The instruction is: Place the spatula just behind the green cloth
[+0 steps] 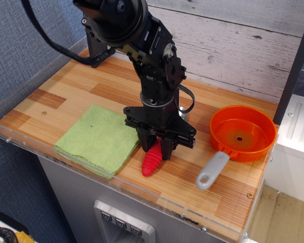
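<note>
The gripper (156, 148) stands straight down over the table (66, 93), its jaws drawn in against the red handle of the spatula (151, 161). They appear clamped on it, with no gap showing either side. The grip sits on the upper part of the handle, probably so the ribbed rubber gives purchase. The handle's free end points toward the front edge; the other end is hidden behind the arm. The spatula lies just beside the right edge of the green cloth (98, 138), close to it (whether they touch cannot be told).

The cloth lies flat and square near the front left. Bare wood is visible behind it, toward the wall, where the task calls for the spatula to go. The orange pan (242, 132) sits well apart on the right, out of that path. In my judgement the pick is secured and the carry is not yet done.
</note>
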`<act>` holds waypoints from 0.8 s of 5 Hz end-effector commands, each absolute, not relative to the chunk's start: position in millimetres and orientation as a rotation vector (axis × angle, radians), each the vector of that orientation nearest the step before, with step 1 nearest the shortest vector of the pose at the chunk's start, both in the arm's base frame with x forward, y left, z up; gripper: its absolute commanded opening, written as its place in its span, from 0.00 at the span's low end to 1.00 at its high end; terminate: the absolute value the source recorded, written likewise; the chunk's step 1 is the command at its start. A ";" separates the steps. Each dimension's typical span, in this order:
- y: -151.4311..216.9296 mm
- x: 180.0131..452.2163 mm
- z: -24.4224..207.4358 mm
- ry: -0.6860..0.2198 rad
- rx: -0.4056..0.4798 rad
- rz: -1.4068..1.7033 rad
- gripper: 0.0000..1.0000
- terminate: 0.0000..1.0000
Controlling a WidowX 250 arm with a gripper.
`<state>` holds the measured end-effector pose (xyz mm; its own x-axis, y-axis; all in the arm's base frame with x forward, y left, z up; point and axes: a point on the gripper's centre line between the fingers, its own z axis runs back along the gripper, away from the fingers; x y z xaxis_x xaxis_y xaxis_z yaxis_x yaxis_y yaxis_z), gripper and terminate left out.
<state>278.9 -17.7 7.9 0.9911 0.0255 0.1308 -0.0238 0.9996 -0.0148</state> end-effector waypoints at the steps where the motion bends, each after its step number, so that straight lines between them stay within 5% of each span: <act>1: -9.6 280.7 45.1 -0.220 -0.012 0.042 0.00 0.00; 4: 41.7 277.5 72.2 -0.232 0.028 0.201 0.00 0.00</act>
